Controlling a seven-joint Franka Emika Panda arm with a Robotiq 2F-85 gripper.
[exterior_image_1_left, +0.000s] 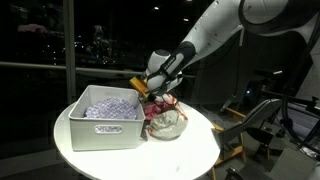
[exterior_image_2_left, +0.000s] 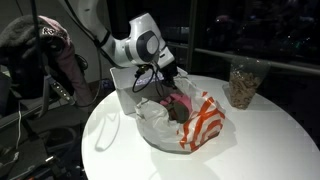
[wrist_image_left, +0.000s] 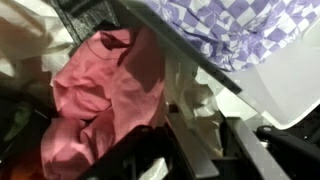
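The claw (exterior_image_2_left: 168, 82) is set low at the mouth of the clear plastic bag with red and white stripes (exterior_image_2_left: 205, 125) on the round white table (exterior_image_2_left: 265, 140). Its jaws are partly open and closing. The crumpled pink cloth (wrist_image_left: 100, 95) is found directly beneath the claw, inside the bag, with no clear long axis. The white rectangular bin (exterior_image_1_left: 100, 128) holding a purple checked cloth (exterior_image_1_left: 110, 102) stands just beside the bag.
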